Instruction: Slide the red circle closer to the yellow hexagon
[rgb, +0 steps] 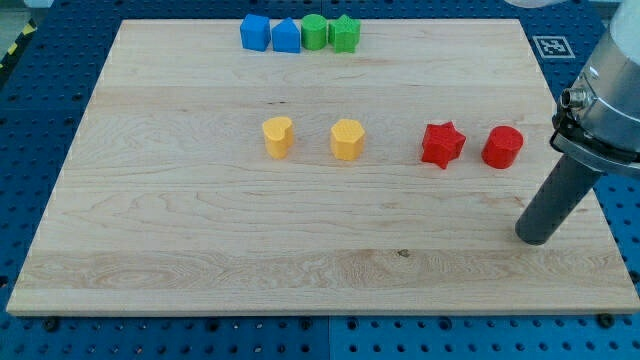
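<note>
The red circle (502, 147) sits on the wooden board at the view's right. A red star (442, 144) stands just to its left, between it and the yellow hexagon (347, 139) near the board's middle. My tip (535, 238) rests on the board below and slightly right of the red circle, apart from it by about a block's width.
A yellow heart-shaped block (278, 137) lies left of the hexagon. At the view's top stand a blue cube (255, 32), a blue house-shaped block (286, 36), a green circle (314, 31) and a green star (344, 33) in a row. The board's right edge (590, 190) is near my tip.
</note>
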